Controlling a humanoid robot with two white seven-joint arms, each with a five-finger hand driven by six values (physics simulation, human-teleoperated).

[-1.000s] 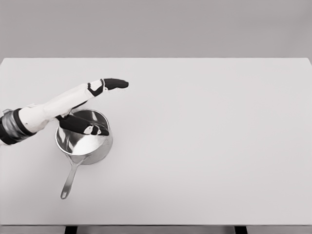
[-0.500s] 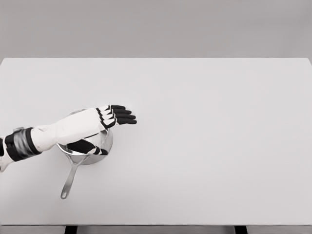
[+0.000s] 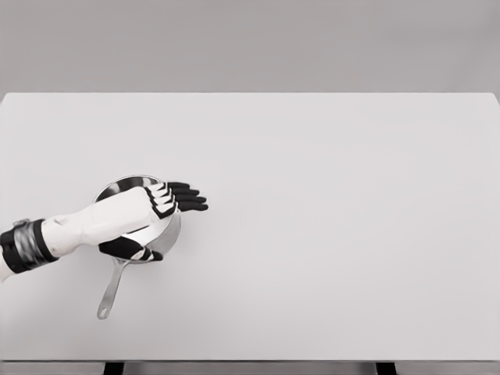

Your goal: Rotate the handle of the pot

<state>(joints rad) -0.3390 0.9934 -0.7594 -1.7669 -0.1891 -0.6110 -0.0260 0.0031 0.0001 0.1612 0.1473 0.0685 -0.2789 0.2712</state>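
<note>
Near the white desk's point(image 3: 328, 234) left edge, the left hand point(image 3: 148, 207), fingers straight and together, lies flat over the shiny steel long-handled pot point(image 3: 117, 191).

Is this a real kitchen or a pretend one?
Probably pretend: a simulated test bench. A wide plain white table stands before a blank grey wall, holding only one shiny steel long-handled pot, with the robot's white, black-fingered left hand above it.

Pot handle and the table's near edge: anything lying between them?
Nothing; the head view shows bare table from the handle tip to the near edge.
</note>
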